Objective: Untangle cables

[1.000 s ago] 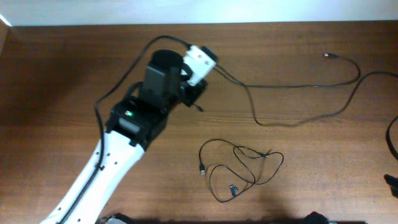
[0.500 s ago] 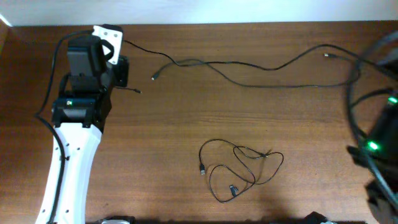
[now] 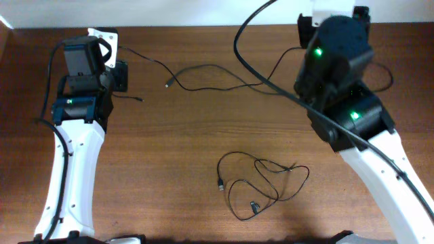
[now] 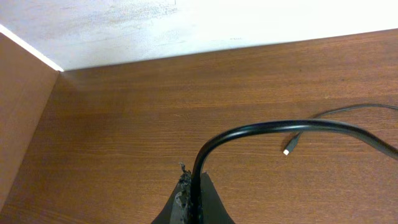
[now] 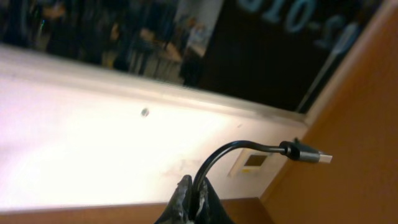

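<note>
1. A looped thin black cable (image 3: 266, 177) is lying on the brown wooden counter (image 3: 169, 149), near the middle and toward the near edge. Its loose loops are spreading wider left to right than front to back.
2. One small metal-tipped plug (image 3: 219, 184) of this cable is pointing toward the near edge.
3. Two thin black strands (image 3: 217, 68) are running left to right across the far half of the counter, between the arms, and they are crossing each other. One is ending in a small free plug (image 3: 167, 85) that is lying on the wood at its left end.
4. The left pincer (image 4: 191, 186) is pinched tight on an arching thin black cord (image 4: 280, 124). The cord is rising from the fingertips and bending right, out of the wrist view.
5. The white left arm (image 3: 71, 163) is reaching from the near edge to the far left corner, its wrist close to the pale wall.
6. The right pincer (image 5: 193, 186) is clamped on a short black cord end (image 5: 236, 148). This is curving up and to the right, and its silver-tipped connector (image 5: 308, 154) is pointing right in the wrist view, roughly level and off the counter.
7. The white right arm (image 3: 380, 163) is stretching from the near right to the far edge. In the overhead view its pincer is out of sight past the top edge.
</note>
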Available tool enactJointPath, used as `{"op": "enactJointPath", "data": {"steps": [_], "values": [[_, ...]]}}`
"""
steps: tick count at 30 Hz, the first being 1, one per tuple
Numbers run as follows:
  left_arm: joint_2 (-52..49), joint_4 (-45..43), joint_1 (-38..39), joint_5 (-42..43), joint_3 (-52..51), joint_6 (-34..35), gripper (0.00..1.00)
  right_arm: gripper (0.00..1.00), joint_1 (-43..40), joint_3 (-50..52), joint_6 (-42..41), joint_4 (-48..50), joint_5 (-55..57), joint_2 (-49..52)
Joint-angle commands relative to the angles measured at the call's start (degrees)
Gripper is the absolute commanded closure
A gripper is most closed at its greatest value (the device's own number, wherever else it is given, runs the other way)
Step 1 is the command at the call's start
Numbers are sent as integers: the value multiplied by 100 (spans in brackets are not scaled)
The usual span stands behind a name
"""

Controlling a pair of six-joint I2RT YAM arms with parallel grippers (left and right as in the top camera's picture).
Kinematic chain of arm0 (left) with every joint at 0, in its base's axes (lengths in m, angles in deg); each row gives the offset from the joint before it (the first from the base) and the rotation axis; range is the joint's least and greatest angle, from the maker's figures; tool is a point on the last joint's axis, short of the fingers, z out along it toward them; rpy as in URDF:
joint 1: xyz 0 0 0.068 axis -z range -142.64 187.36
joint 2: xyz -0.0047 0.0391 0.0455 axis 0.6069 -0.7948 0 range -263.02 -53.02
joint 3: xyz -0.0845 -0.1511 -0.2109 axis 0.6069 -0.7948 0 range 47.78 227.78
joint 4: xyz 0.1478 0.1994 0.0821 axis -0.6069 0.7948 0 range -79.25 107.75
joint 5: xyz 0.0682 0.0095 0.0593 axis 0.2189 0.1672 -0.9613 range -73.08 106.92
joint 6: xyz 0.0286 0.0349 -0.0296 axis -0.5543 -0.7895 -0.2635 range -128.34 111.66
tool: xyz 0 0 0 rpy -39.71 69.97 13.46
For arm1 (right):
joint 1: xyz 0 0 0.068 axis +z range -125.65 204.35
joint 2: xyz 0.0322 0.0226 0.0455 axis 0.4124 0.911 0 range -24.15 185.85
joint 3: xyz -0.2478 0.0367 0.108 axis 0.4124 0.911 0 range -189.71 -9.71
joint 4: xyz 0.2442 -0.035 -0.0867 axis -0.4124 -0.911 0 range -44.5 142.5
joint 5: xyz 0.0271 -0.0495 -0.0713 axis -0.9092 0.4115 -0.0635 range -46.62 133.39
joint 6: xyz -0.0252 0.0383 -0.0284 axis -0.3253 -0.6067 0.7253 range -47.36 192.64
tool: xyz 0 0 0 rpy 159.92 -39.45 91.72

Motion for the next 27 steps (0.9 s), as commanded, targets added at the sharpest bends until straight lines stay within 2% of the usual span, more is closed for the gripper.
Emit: {"op": "enactJointPath", "data": {"steps": [1,6,10,13,14,17,23,27], "values": [[-20,-13,-24,-20,15,114,100,96,-437,-24,-369,-378,-1019,365],[-208,-149,-24,-24,15,94,100,96,-1829,-24,-1770,-1014,-2588,831],[-732,-317,-20,-17,15,-605,100,96,-3198,-24,-2599,-1196,-3991,935],[-1099,-437,-20,883,15,-1314,100,96,-4041,-24,-2603,-1266,-5064,1045],[-1270,-450,-15,1589,15,-1838,100,96,-4345,-24,-2603,-1351,-5519,1178],[-1574,-450,105,2319,15,-2712,100,96,-4774,-24,-2601,-1569,-5796,1567],[-1956,-439,625,2323,15,-3945,100,96,-4992,-24,-2599,-1652,-5794,2201],[-2260,-433,688,2282,15,-4033,100,96,-5147,-22,-2597,-1598,-5661,2461]]}}
